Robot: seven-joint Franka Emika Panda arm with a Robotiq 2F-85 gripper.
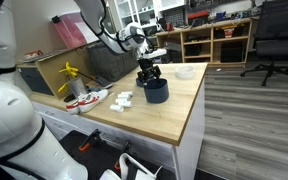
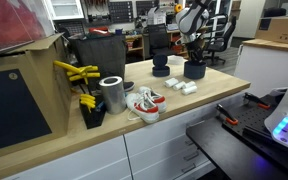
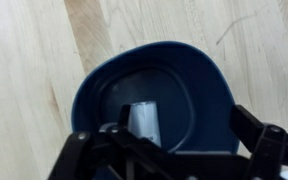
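Note:
A dark blue cup (image 3: 189, 70) stands upright on the light wooden tabletop (image 3: 34, 70), and I look straight down into it. A small pale cylindrical piece (image 3: 144, 122) lies inside on the cup's floor. My gripper (image 3: 182, 125) is open and hangs right over the cup's mouth, with nothing between its black fingers (image 3: 252, 128). In both exterior views the gripper (image 1: 149, 70) (image 2: 192, 53) is tilted just above the cup (image 1: 156, 92) (image 2: 195, 70). Whether the fingertips touch the rim I cannot tell.
Small white pieces (image 1: 122, 99) (image 2: 181, 88) lie beside the cup. A pair of red-and-white shoes (image 1: 87, 99) (image 2: 144, 102), a metal can (image 2: 112, 93), yellow tools (image 2: 76, 72), a dark stand (image 2: 161, 68) and a white bowl (image 1: 185, 72) share the table. An office chair (image 1: 274, 40) stands beyond.

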